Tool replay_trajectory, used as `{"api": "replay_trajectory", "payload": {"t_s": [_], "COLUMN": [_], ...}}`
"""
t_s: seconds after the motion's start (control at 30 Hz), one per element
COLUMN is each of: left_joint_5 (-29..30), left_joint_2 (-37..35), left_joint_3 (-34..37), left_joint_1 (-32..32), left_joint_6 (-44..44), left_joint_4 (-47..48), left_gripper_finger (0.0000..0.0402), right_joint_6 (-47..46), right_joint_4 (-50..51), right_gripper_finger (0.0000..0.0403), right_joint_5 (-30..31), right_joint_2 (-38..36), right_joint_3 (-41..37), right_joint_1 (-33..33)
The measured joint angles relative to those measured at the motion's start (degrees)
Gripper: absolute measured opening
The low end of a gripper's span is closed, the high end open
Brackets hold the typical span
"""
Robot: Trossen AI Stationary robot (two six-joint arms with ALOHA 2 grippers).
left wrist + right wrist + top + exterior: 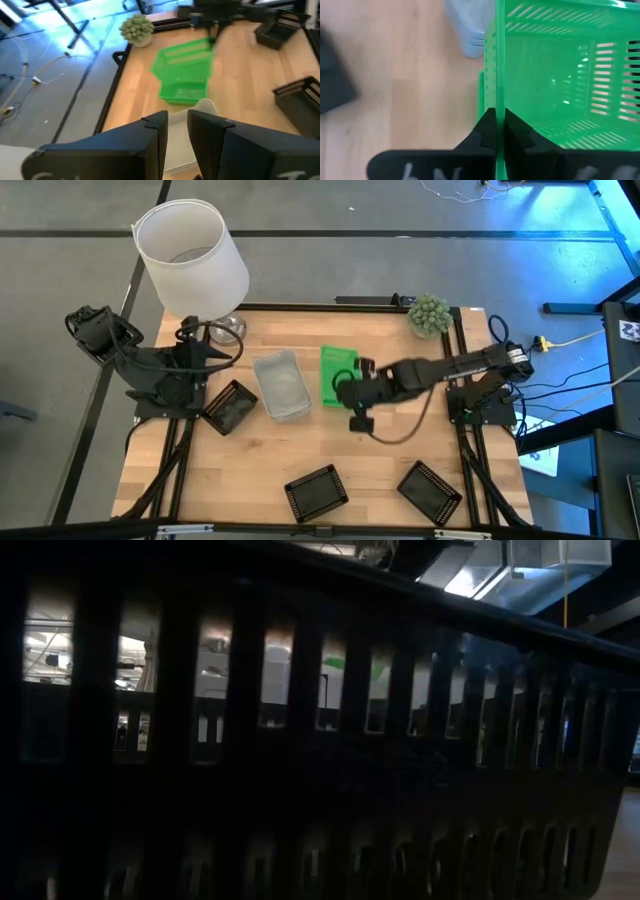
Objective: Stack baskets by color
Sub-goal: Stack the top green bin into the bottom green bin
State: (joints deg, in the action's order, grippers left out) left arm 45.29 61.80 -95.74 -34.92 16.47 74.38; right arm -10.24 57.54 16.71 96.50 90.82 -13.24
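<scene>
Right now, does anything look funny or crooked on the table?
Yes. The green basket sits tilted above the other green ones instead of lying flat, because the right end effector is pinching its wall. The black baskets lie scattered.

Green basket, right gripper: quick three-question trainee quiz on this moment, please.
1. True or false: the right gripper is shut on the green basket wall.
2. How many black baskets lie singly on the table?
3. Beside the green basket lies: A) grey-white basket B) lampshade C) plant

Key: 1 true; 2 three (); 3 A.
</scene>
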Motion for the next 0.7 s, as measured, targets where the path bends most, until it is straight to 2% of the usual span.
{"api": "replay_trajectory", "payload": {"t_s": [0.13, 0.27, 0.4, 0.7], "left_joint_5": [2.0, 2.0, 2.1, 2.0], "left_joint_2": [0.0, 0.0, 0.0, 0.0], "left_joint_3": [0.0, 0.0, 0.0, 0.0], "left_joint_1": [0.0, 0.0, 0.0, 0.0], "left_joint_6": [1.4, 1.5, 2.4, 3.6], "left_joint_4": [0.0, 0.0, -0.1, -0.2], "left_gripper_finger": [0.0066, 0.0066, 0.0066, 0.0066], "right_joint_6": [0.1, 0.3, 1.0, -3.7], "right_joint_4": [0.0, -0.1, 0.1, 0.9], "right_gripper_finger": [0.0004, 0.0004, 0.0004, 0.0004], "right_joint_5": [2.5, 2.9, 2.7, 2.6], "right_joint_2": [1.5, 3.1, 5.5, 8.2], "right_joint_3": [-0.1, -0.1, -0.1, -0.2], "right_joint_1": [-3.0, -3.3, -1.6, 2.9]}}
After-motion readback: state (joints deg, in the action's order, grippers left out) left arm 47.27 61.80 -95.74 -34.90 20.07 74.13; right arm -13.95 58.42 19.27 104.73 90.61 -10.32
